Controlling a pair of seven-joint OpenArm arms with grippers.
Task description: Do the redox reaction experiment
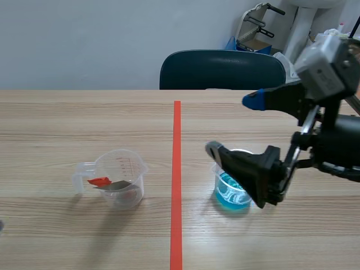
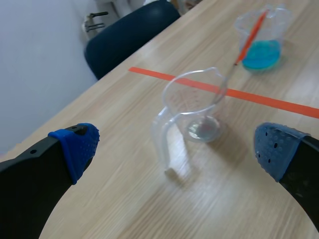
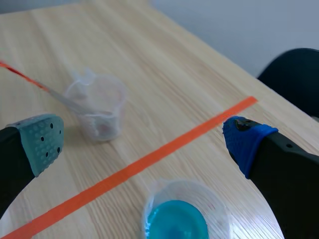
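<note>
On the right side of the table, I see the right arm raised, its gripper nearly level. The right gripper (image 1: 234,126) is spread wide, grasping nothing, over the blue cup (image 1: 232,191). The lower finger does not touch the rim. The left gripper (image 2: 174,149) is raised, also released and wide. The clear cup (image 2: 192,107) stands ahead of it, apart, its handle toward the fingers. I count two cups, separated by the tape line (image 1: 176,185), and one spoon (image 1: 107,183), leaning in the clear cup.
</note>
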